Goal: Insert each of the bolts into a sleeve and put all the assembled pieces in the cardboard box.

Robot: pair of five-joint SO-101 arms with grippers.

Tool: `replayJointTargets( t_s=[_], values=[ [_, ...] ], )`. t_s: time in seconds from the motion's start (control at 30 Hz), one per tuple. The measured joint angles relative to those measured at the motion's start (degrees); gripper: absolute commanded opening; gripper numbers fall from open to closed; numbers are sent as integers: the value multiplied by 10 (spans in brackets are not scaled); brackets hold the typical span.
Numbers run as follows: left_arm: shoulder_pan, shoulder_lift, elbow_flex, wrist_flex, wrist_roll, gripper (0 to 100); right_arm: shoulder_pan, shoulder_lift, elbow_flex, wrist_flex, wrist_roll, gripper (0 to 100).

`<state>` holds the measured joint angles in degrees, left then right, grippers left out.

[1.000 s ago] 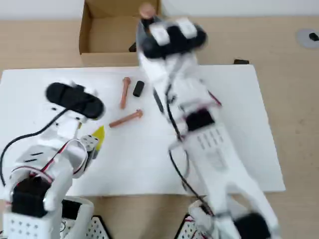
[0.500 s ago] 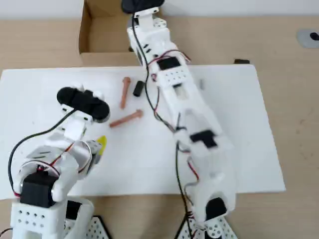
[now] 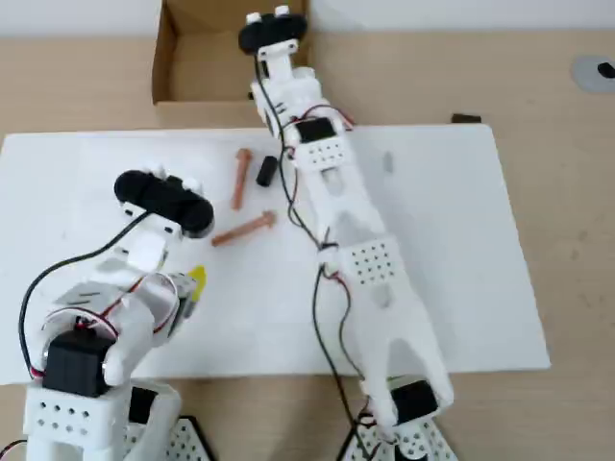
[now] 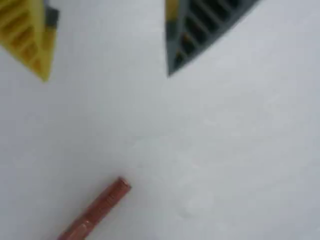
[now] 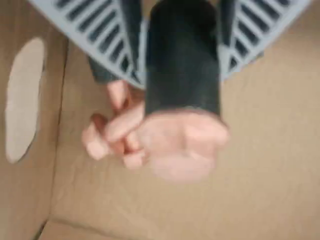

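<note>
Fully outstretched, right pincer (image 5: 182,47) — over cardboard box (image 3: 207,67)

White mat (image 3: 461,240) on wooden table (image 3: 567,192); grey disc (image 3: 591,72).

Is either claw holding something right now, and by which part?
The right gripper clamps an assembled piece by its black sleeve, above the cardboard box. The left gripper is open and empty.

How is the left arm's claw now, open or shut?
Open. The left claw has its yellow finger and dark ribbed finger wide apart over the white sheet, nothing between them.
</note>
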<state>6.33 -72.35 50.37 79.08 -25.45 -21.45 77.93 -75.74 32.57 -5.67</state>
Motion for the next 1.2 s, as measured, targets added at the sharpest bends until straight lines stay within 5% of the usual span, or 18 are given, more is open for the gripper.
replayJointTargets(
  t_s=[0.27,0.63,0.93,1.2],
  values=[
    [0,0,0,-11,26,169,0,45,-104,86,33,252],
    [0,49,-21,-36,87,274,0,46,-167,142,33,261],
    [0,382,-259,-36,164,274,47,-61,-169,283,-64,261],
    [0,675,-452,-34,170,274,155,-240,-169,545,-99,261]
  ],
)
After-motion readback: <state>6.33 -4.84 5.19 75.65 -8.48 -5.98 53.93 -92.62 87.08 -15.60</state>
